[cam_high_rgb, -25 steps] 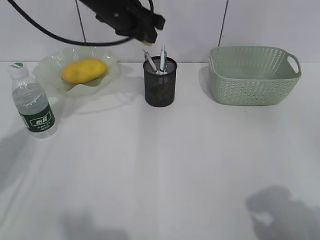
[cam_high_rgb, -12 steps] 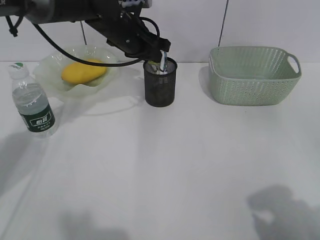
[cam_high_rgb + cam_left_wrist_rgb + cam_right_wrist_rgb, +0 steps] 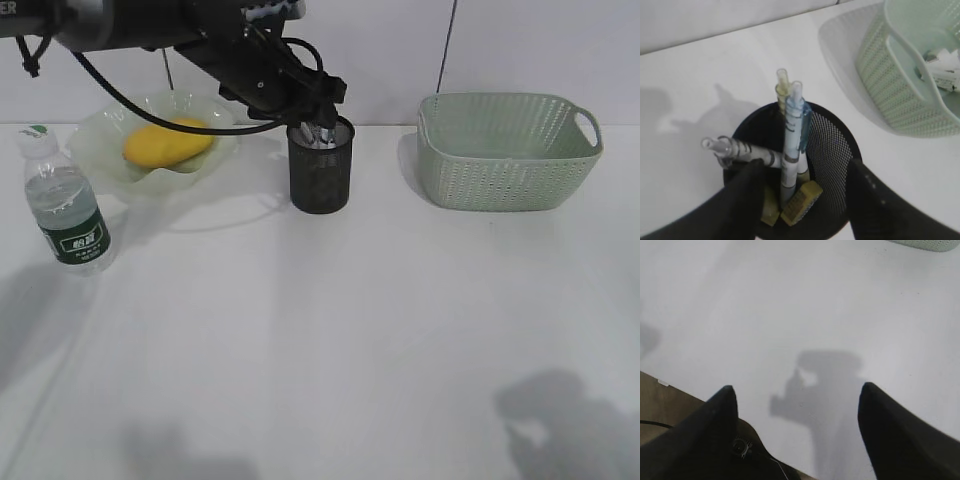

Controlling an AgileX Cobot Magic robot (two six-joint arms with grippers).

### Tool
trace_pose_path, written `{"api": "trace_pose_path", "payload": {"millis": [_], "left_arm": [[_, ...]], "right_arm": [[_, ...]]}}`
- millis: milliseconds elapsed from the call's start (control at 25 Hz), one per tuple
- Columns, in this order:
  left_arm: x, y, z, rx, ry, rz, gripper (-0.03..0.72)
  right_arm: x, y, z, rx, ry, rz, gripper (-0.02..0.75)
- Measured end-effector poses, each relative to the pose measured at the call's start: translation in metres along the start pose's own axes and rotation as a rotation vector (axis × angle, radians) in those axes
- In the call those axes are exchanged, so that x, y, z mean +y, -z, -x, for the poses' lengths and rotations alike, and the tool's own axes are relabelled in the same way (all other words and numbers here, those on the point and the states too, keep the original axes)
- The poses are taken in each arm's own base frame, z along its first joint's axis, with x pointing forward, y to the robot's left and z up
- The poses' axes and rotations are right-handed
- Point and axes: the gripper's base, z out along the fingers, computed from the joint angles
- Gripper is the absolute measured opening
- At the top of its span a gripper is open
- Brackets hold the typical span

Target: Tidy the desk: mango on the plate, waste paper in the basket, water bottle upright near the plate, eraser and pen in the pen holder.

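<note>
Left claw point(image 3: 802, 192) spread wide over the pen holder point(image 3: 320, 166), holding nothing.

On the white tabletop point(image 3: 330, 330) the mango point(image 3: 167, 142) lies on the ruffled green plate point(image 3: 100, 135), with the water bottle point(image 3: 64, 205) upright just in front of the plate's left side. Pens point(image 3: 792, 135) stand in the black mesh holder, and two yellowish eraser pieces point(image 3: 800, 202) rest at its bottom between the claw's fingers point(image 3: 742, 200). The crumpled waste paper point(image 3: 942, 67) sits inside the green basket point(image 3: 508, 150) at the right. The right claw point(image 3: 795, 435) hangs wide open and empty above bare tabletop near its front edge.
</note>
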Motion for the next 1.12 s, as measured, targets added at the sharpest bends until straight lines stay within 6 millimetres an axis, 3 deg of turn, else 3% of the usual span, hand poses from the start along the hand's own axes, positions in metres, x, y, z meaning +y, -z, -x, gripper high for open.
{"api": "trace_pose_path", "payload": {"millis": [160, 320, 520, 880, 1120], "left_arm": [[-0.002, 0.005, 0.002, 0.009, -0.002, -0.005, 0.412], [-0.009, 0.029, 0.011, 0.003, -0.015, -0.019, 0.412], [-0.022, 0.072, 0.019, 0.056, -0.038, -0.048, 0.412], [-0.043, 0.161, 0.013, 0.256, -0.100, -0.097, 0.412], [-0.057, 0.228, 0.008, 0.203, -0.113, -0.110, 0.412]], "right_arm": [[0.000, 0.000, 0.000, 0.000, 0.001, -0.001, 0.587], [0.000, 0.000, 0.000, -0.001, -0.001, -0.001, 0.587], [0.000, 0.000, 0.000, -0.001, -0.001, -0.001, 0.586], [0.000, 0.000, 0.000, -0.001, 0.000, -0.002, 0.586], [0.000, 0.000, 0.000, -0.001, -0.001, -0.002, 0.586]]}}
